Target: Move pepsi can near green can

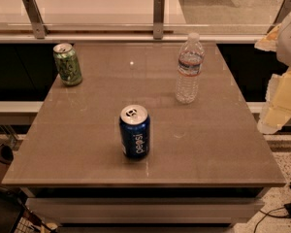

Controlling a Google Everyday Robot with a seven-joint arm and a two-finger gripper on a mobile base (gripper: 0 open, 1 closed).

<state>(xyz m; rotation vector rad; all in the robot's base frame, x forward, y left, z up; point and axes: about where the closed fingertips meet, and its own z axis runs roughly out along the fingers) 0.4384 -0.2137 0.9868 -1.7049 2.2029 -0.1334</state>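
The pepsi can (134, 132) stands upright on the brown table (77, 144), near the front middle. It is dark blue with white lettering and a silver top. The green can (67, 64) stands upright at the table's back left corner, far from the blue can. My gripper (280, 101) is at the right edge of the view, beyond the table's right side, well apart from both cans. It looks pale and padded, and it holds nothing that I can see.
A clear plastic water bottle (189, 69) stands upright at the back right of the table. A glass railing with metal posts (158, 16) runs behind the table. Cables (281, 210) lie on the floor at the lower right.
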